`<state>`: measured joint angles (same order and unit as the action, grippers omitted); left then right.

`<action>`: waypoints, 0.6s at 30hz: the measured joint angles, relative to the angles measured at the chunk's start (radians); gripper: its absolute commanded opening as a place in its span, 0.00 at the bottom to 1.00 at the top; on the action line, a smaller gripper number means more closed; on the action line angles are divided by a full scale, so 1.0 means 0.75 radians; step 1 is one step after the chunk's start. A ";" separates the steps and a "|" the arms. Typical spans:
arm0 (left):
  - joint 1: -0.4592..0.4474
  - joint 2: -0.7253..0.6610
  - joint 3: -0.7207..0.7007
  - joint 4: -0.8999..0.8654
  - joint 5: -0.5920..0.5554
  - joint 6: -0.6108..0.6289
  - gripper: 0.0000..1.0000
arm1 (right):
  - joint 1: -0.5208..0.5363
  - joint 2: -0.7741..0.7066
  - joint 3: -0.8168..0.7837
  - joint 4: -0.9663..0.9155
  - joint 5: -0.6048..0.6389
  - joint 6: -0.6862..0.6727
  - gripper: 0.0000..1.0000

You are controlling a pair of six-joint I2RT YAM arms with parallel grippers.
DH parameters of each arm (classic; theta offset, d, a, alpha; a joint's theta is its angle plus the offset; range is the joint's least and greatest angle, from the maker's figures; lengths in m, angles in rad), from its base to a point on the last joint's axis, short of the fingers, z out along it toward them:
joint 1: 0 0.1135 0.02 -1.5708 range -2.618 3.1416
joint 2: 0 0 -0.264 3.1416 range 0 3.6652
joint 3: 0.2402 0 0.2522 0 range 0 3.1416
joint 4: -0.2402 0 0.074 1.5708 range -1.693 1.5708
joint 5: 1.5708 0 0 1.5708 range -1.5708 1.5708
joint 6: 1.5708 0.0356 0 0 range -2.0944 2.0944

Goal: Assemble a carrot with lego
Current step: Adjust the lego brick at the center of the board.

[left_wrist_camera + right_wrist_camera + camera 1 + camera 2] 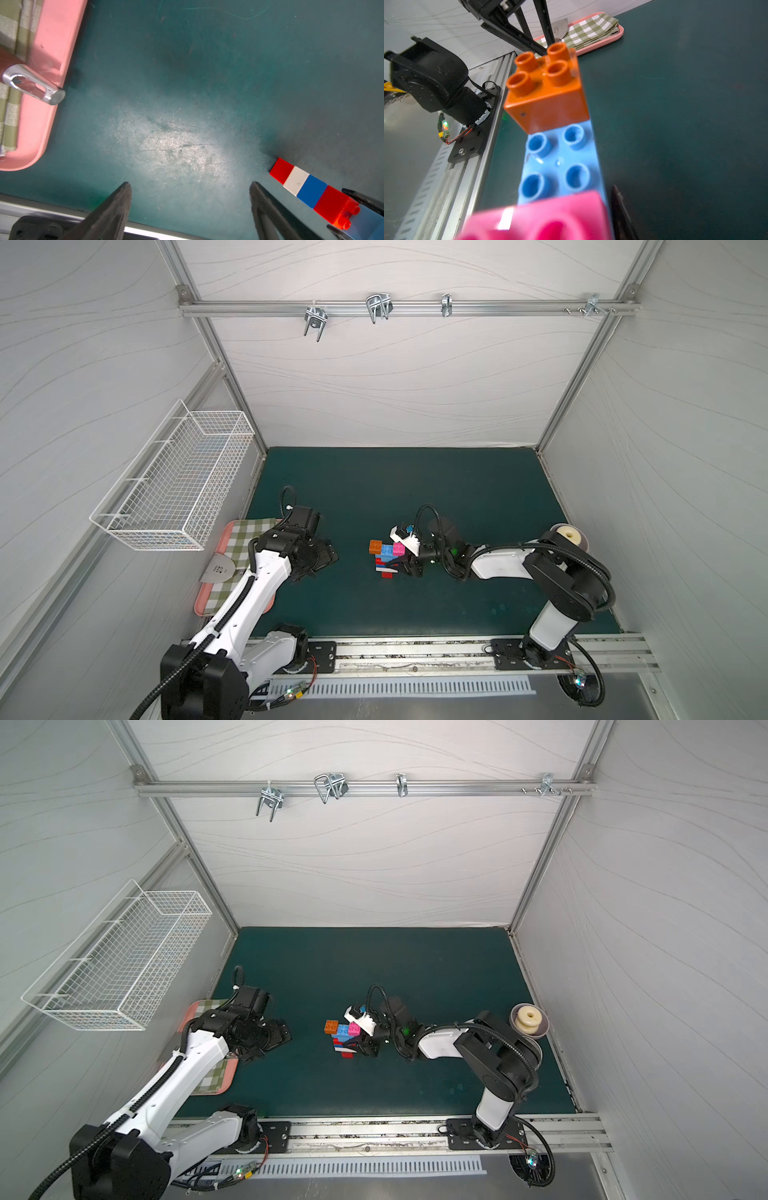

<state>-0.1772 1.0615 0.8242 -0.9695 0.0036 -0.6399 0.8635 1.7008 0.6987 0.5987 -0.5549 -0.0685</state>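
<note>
We see the right gripper [402, 566] clamped on the carrot [382, 560] between its fingers, the left gripper [190, 184] wide open nearby.

Top views look down (nearly alike); wrist views share the carrot [311, 191].

Mid-frame in both top views, the right gripper [402, 566] [360, 1046] is right beside the carrot of stacked plastic bricks [383, 559] [341, 1038], too small for you to tell if it's clamped. The right wrist view gives you only a dark sliver of one of its fingers [620, 214], and the pink studded plastic brick [537, 216] is a blurry blob running off the edge. In a top view the right arm [555, 570] half hides the cream ring-shaped object [567, 533].
</note>
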 measured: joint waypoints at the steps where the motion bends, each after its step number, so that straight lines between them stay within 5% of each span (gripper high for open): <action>1: 0.000 0.000 0.000 0.000 -0.002 0.000 0.89 | 0.001 0.002 0.006 -0.003 0.001 -0.005 0.38; 18: 0.000 0.001 0.000 0.001 -0.016 -0.003 0.89 | -0.093 -0.048 0.101 -0.268 -0.040 0.019 0.32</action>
<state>-0.1772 1.0622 0.8242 -0.9691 -0.0082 -0.6422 0.7937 1.6646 0.7746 0.3981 -0.5846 -0.0540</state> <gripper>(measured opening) 0.895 0.354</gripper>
